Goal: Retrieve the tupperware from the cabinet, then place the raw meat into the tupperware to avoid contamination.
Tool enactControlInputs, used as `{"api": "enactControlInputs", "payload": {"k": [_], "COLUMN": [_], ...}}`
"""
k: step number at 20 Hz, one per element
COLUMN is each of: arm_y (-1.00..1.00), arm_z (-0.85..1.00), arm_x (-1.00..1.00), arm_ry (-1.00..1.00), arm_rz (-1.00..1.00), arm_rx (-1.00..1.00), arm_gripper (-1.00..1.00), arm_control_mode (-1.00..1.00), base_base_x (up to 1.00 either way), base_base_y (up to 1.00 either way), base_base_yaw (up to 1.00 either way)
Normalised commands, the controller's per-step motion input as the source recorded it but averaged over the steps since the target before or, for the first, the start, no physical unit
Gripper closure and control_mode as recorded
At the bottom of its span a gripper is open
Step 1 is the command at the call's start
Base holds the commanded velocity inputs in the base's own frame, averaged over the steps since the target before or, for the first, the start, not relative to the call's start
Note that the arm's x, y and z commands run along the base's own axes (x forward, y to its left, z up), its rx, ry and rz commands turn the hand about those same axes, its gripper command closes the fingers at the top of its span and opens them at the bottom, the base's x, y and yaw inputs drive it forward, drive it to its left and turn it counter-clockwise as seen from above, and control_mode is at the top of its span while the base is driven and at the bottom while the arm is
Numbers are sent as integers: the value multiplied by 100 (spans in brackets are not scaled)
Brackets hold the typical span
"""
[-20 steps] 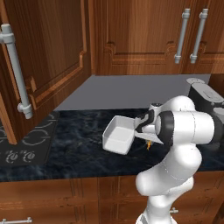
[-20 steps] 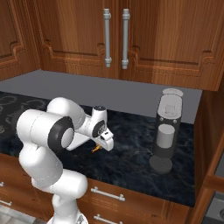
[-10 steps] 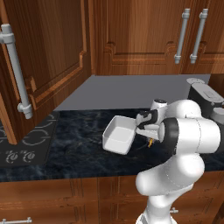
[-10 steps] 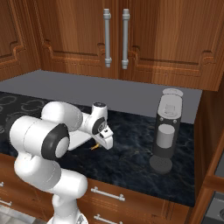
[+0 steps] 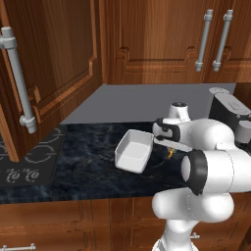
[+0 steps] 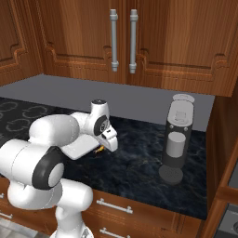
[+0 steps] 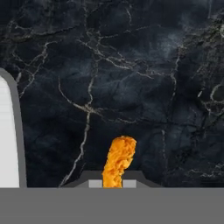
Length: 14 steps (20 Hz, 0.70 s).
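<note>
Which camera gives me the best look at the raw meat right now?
The hand view: the raw meat stands out as an orange strip against the dark counter, right between the fingertips. The left base view shows a tiny orange speck beside the tupperware; the right base view, a sliver under the gripper.

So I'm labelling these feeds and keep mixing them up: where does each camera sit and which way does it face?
Left base view: behind the arm's left, looking forward and down at the tupperware, open cabinet door; arm at lower right.
Right base view: behind its right; arm at lower left, coffee machine on the right.
Hand view: on the hand, looking along the gripper at the counter, raw meat between its tips.
Both base views share the tupperware, meat and counter.
</note>
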Motion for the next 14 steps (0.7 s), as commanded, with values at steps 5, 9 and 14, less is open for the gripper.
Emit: {"api": "enactControlInputs", "payload": {"k": [5,9,14], "arm_y": [20,39,33], "arm_z": [53,43,53], "arm_x": [4,3,0], "arm_ry": [1,0,-2], "arm_rz": [-3,-1,-2], "arm_rx": [-7,0,0], "arm_gripper": [100,100,100], "arm_control_mode": [-100,-100,-100], "base_base_x": [0,0,0], "base_base_y": [0,0,0], "base_base_yaw": [0,0,0]}}
